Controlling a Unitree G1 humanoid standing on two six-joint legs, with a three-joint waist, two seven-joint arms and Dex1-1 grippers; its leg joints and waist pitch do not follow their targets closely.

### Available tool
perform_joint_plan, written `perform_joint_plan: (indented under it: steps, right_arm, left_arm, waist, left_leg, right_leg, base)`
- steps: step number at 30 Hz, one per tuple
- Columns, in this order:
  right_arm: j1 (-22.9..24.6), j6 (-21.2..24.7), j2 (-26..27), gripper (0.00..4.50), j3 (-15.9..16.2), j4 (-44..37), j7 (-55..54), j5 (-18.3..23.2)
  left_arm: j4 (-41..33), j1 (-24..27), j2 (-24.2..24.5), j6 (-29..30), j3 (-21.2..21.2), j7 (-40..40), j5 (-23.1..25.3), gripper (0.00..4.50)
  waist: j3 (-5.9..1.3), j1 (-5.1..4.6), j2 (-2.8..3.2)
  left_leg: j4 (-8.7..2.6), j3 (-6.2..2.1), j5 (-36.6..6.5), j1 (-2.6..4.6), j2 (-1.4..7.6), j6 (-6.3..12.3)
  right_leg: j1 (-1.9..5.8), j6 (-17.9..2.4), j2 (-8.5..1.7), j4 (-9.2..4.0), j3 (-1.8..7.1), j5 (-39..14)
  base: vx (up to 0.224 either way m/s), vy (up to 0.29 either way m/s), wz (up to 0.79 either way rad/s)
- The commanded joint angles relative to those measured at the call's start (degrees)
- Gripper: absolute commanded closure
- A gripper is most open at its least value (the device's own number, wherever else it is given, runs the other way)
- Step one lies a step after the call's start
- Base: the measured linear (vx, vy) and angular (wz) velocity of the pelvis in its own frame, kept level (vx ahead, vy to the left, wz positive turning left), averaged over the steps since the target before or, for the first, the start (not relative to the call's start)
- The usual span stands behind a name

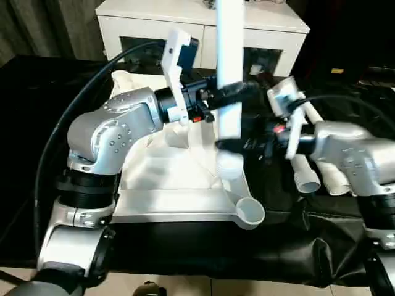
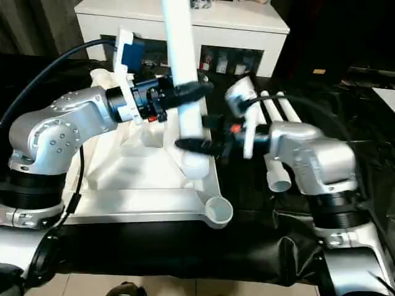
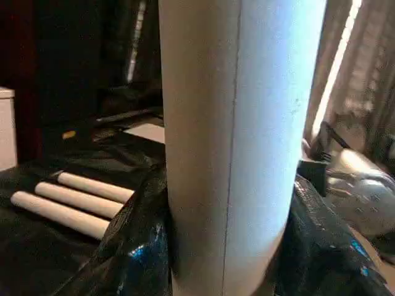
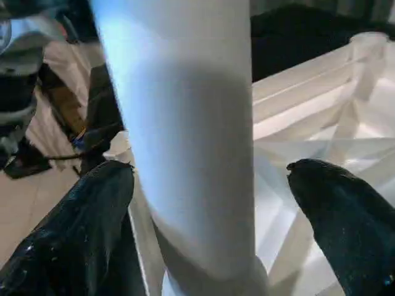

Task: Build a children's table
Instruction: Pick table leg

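Left eye view looks down over both silver forearms at the table top [image 1: 179, 185], which lies underside up on the black-draped counter [image 1: 278, 246], its ribs and round corner sockets facing the ceiling so that legs can go in from above. One leg [image 1: 229, 74] is held upright over the side of the top nearest the right arm, its lower end not touching the top. It is not seated in a socket.

The left gripper [image 1: 237, 91] reaches in level and has its black fingers [image 3: 133, 246] clamped on either side of the leg's shaft, well above the base. That high, sideways hold looks chosen to keep the tube vertical and to let the wrist turn or press it. The right gripper [image 2: 200, 131] sits lower on the same leg, but its fingers [image 4: 339, 197] stand wide apart, with clear gaps between each pad and the tube, so it holds nothing. My reading is that the left arm alone carries the leg now, while the right is placed to take a lower grip or guide the base.

The empty socket [image 1: 250, 211] at the near corner is open and unobstructed. Three spare legs [image 2: 274, 132] lie side by side on the counter just beyond the right arm, within its reach. Behind the top stands a white cabinet [image 1: 259, 28], apart from the work.
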Motion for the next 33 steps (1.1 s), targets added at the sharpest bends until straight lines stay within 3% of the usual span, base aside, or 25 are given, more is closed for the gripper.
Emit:
perform_joint_plan:
  steps: [1,10,11,25,33]
  right_arm:
    - [-1.3,-1.0,-0.6,0.29,1.2,0.2,1.5,-0.7]
    - [-1.2,-2.1,-1.1,0.83,3.6,0.6,3.8,-2.1]
    - [-1.1,-2.2,-1.1,1.07,3.9,0.5,3.9,-2.2]
    - [-0.4,-2.6,-0.6,2.34,4.5,-0.3,5.0,-3.0]
    - [0.8,-2.4,0.4,2.51,3.6,-1.1,3.4,-2.5]
  left_arm:
    - [-0.5,-1.7,0.4,-1.4,-1.6,-2.5,1.2,2.68]
    - [0.6,-2.3,1.1,-2.8,-3.2,-5.4,1.7,2.68]
    - [0.6,-2.3,1.2,-2.8,-3.3,-5.6,1.7,2.68]
    - [2.0,-2.7,1.7,-4.2,-4.1,-7.7,3.2,2.68]
    - [3.2,-3.2,1.7,-4.1,-3.8,-6.5,4.3,2.68]
  waist:
    - [-4.40,0.05,-0.06]
    - [-4.48,0.01,0.02]
    - [-4.47,-0.01,0.02]
    - [-4.55,0.07,0.30]
    - [-4.55,0.09,0.51]
  left_leg:
    - [-4.33,-1.40,-5.4,2.29,3.40,-1.04]
    - [-4.32,-1.38,-5.8,2.30,3.39,-1.22]
    - [-4.33,-1.42,-5.8,2.25,3.41,-1.26]
    - [-4.26,-1.42,-6.4,2.34,3.39,-1.32]
    - [-4.35,-1.50,-7.7,2.40,3.37,-2.00]
  right_leg:
    - [2.11,-15.6,-4.05,-3.21,2.21,0.4]
    - [2.20,-16.3,-4.02,-3.05,2.20,1.5]
    - [2.25,-16.3,-4.04,-3.03,2.19,1.5]
    - [2.23,-16.8,-4.03,-2.97,2.21,2.1]
    - [2.22,-16.7,-3.99,-3.01,2.18,1.3]
  base:
    - [0.000,0.000,0.00]
    - [0.000,0.000,0.00]
    - [0.000,0.000,0.00]
    - [0.000,0.000,0.00]
    - [0.000,0.000,0.00]
